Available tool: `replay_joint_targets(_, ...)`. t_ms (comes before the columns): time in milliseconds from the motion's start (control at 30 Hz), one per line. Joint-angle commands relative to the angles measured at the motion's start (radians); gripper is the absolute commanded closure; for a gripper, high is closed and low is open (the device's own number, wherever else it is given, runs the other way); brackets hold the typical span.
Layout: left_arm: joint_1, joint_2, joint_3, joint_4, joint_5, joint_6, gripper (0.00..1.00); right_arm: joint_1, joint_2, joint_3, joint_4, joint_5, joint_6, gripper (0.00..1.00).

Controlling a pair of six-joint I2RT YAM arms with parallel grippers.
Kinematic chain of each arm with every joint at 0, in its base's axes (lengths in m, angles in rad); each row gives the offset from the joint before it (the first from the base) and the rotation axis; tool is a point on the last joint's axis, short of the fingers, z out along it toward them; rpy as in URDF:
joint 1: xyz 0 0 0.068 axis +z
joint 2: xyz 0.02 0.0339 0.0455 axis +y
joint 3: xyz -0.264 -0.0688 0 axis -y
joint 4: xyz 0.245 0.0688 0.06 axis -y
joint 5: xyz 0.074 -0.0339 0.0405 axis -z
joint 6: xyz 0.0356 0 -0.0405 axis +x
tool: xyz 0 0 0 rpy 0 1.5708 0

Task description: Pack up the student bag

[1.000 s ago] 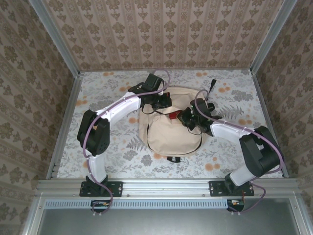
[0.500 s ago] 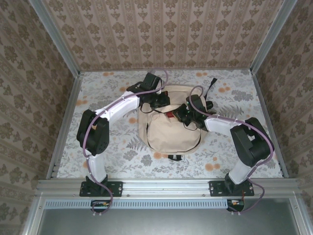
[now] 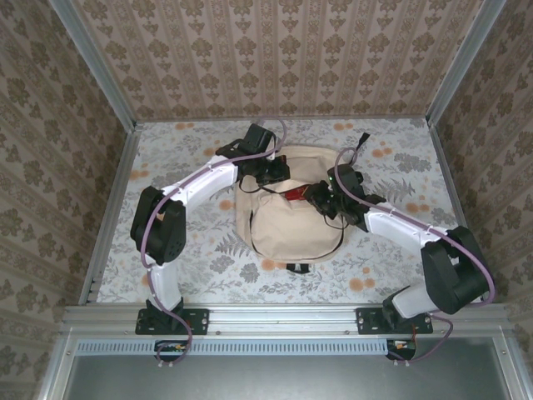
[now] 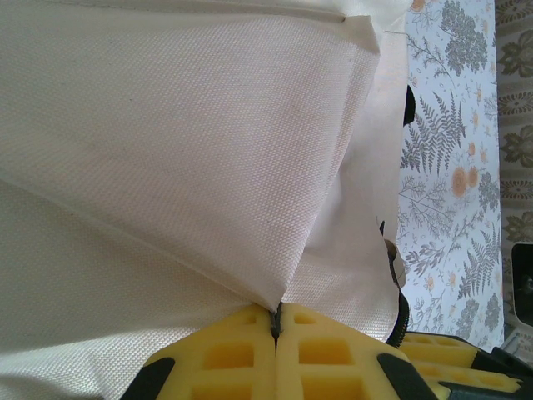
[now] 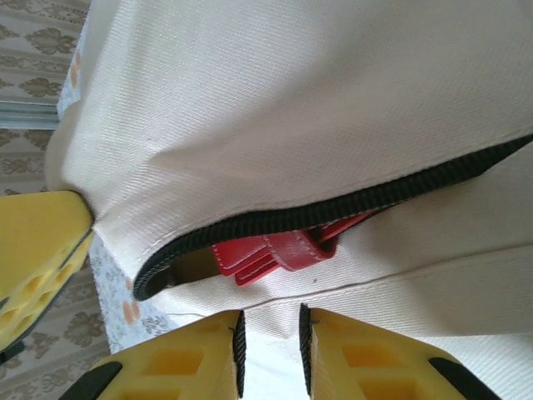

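While clamping student bag (image 3: 291, 229) fabric in the fully closed left gripper (image 4: 275, 325), working at its edge with the right gripper (image 5: 268, 346) — jaws partly open. Exposing red item (image 5: 271, 250) inside.

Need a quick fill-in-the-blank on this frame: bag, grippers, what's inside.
1. The large beige fabric backpack lies on a tabletop with a ____ print.
2. The left gripper is ____ on a fold of its fabric.
3. Through the black zipper opening a ____ folded item shows.

Missing words: floral; shut; red.
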Motion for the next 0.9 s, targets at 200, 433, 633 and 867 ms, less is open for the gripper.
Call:
replay_joint_targets(200, -0.004, -0.015, -0.009, 0.0, 0.041, -0.004, 1.0, -0.006, 0.109, 0.046, 0.01, -0.009, -0.018, 0.81)
replay_joint_targets(433, -0.005, -0.01, -0.012, 0.005, 0.055, -0.007, 1.0, -0.006, 0.184, 0.102, 0.072, -0.028, -0.012, 0.84)
replay_joint_targets(633, -0.011, -0.013, -0.026, 0.011, 0.077, -0.011, 1.0, -0.006, 0.246, 0.152, 0.085, -0.036, -0.012, 0.86)
replay_joint_targets(867, -0.012, -0.017, -0.044, 0.038, 0.121, -0.025, 1.0, -0.006, 0.255, 0.155, 0.067, -0.081, -0.031, 0.85)
